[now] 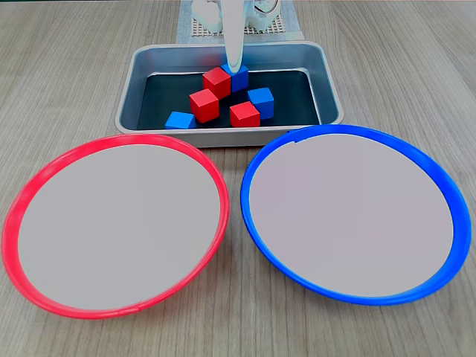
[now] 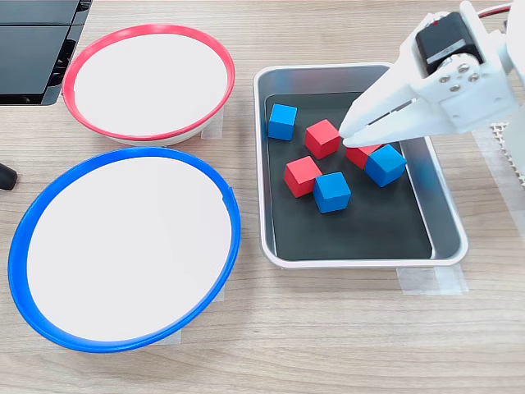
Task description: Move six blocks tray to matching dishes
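Note:
The silver tray [image 1: 223,135] [image 2: 361,261] holds all six blocks, three red and three blue. Toward the robot's end a red block [image 1: 217,80] [image 2: 361,155] touches a blue block [image 1: 238,76] [image 2: 385,164]. My white gripper [image 1: 234,65] [image 2: 344,131] hangs over that red block, its fingers close together and holding nothing. The rest are loose: red [image 2: 322,138], red [image 2: 303,176], blue [image 2: 331,191], blue [image 2: 282,121]. The red-rimmed dish [image 1: 134,139] [image 2: 148,29] and the blue-rimmed dish [image 1: 349,131] [image 2: 131,153] lie bare beside the tray.
A black device [image 2: 33,49] sits at the top left corner of a fixed view, and a small dark object [image 2: 4,176] lies at its left edge. The arm's base stands on a white mesh mat [image 1: 286,28] behind the tray. Tape [image 2: 431,279] holds the tray's corner.

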Motion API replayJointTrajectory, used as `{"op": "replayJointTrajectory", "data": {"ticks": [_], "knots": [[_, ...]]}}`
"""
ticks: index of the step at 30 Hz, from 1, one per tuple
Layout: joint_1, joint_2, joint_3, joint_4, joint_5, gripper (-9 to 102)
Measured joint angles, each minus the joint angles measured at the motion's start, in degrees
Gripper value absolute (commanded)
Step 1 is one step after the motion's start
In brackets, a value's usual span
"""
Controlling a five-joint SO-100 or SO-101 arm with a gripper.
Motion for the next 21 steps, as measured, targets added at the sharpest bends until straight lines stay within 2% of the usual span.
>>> {"op": "replayJointTrajectory", "data": {"ticks": [2,4,7,11,14,17,21], "knots": [[0.0,0.0,0.0,0.0,-0.1,0],[-0.9,-0.1,0.0,0.6,-1.1,4],[-2.0,-3.0,-2.9,6.1,-6.9,7],[0.5,-20.4,-16.4,17.7,-20.1,9],[1.7,-32.1,-25.8,22.8,-25.3,17],[2.9,-41.1,-33.0,25.3,-29.5,20],[2.8,-52.0,-34.5,24.0,-38.2,15]]}}
